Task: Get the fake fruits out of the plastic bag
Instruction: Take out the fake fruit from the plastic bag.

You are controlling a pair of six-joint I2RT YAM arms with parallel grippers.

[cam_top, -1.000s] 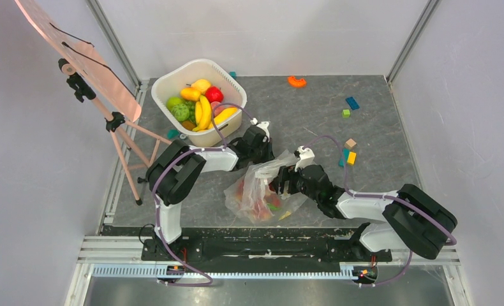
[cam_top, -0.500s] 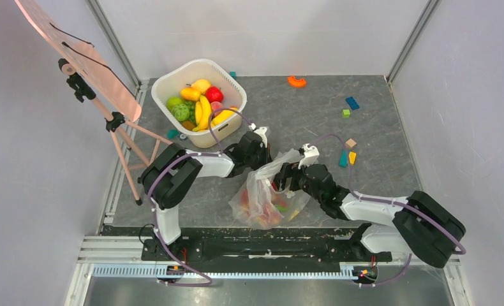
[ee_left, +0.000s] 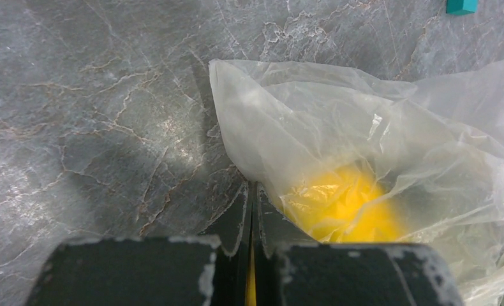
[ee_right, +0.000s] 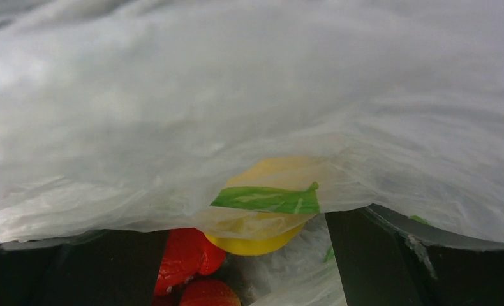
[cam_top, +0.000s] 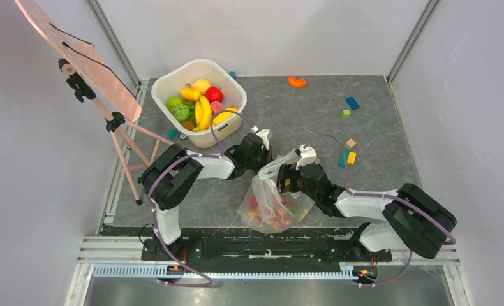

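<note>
The clear plastic bag (cam_top: 272, 203) stands bunched on the grey table between my arms. Red, pink and yellow fake fruits (cam_top: 268, 213) show through it. My left gripper (cam_top: 264, 158) is shut on the bag's upper edge; in the left wrist view its tips (ee_left: 252, 191) pinch the film (ee_left: 339, 127), with a yellow fruit (ee_left: 345, 207) behind. My right gripper (cam_top: 288, 182) is open at the bag's mouth. In the right wrist view (ee_right: 249, 255) the film (ee_right: 237, 95) drapes over its fingers (ee_right: 390, 255). A round yellow fruit (ee_right: 262, 239) and red fruits (ee_right: 185, 255) lie between them.
A white tub (cam_top: 173, 80) at the back left holds bananas, green fruits and a red apple. An easel (cam_top: 96, 83) stands at the left. Toy blocks (cam_top: 349, 153) and an orange piece (cam_top: 296, 81) lie at the right and back. A teal block (ee_left: 461, 6) lies near the bag.
The bag has shifted slightly right and nearer. Only the left gripper has moved with its top edge.
</note>
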